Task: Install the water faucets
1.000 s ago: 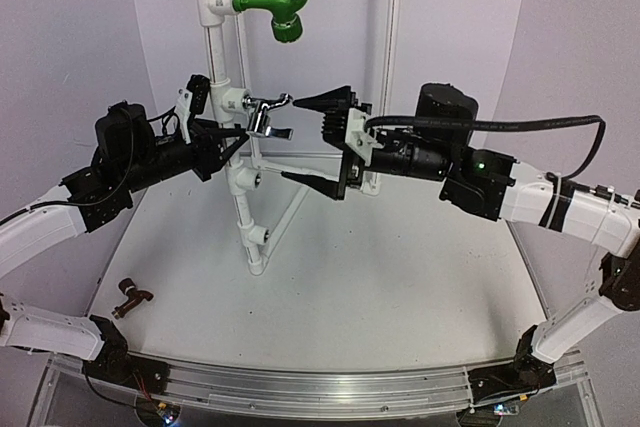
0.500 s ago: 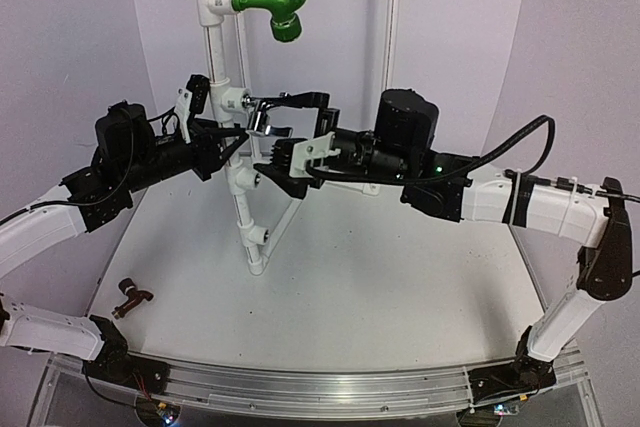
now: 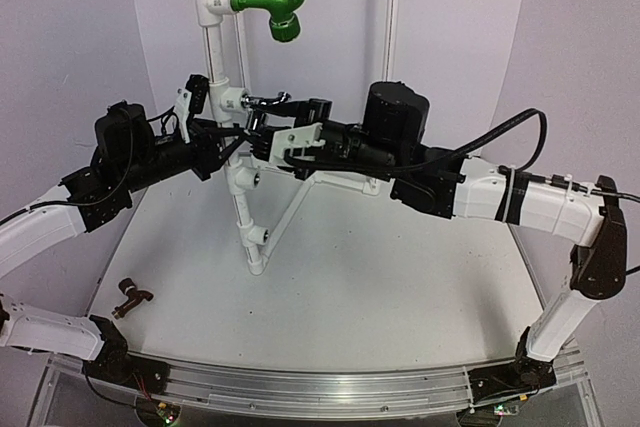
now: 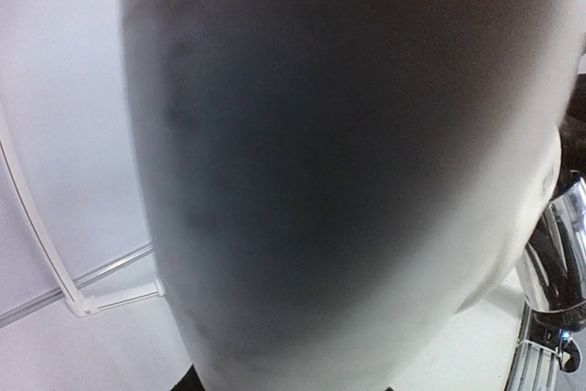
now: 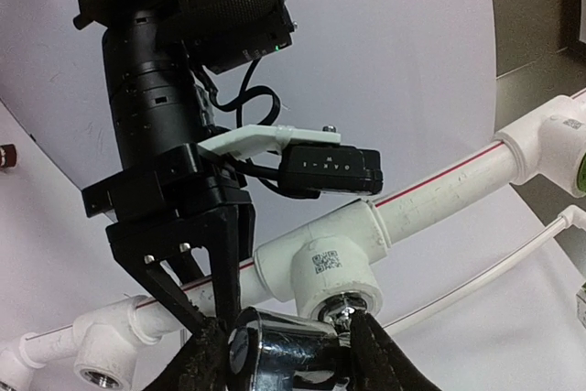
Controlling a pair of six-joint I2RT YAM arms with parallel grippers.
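The shiny chrome water faucet sits with its stem in a white tee fitting on the upright pipe stand. My right gripper is shut on the chrome faucet, with one black finger pressed against each side of its body. The left gripper is shut on the white pipe just beside that tee. The pipe fills the left wrist view, with a chrome edge at the far right. The dark reddish-brown faucet lies on the table at the near left.
A green water faucet sticks out near the stand's top. More white tees sit lower on the pipe. Thin white struts brace the stand. The curved white backdrop wall closes the rear.
My right arm moved left to the chrome faucet, rolled its wrist and closed its wide jaws onto the faucet body. The left arm has held still on the pipe.
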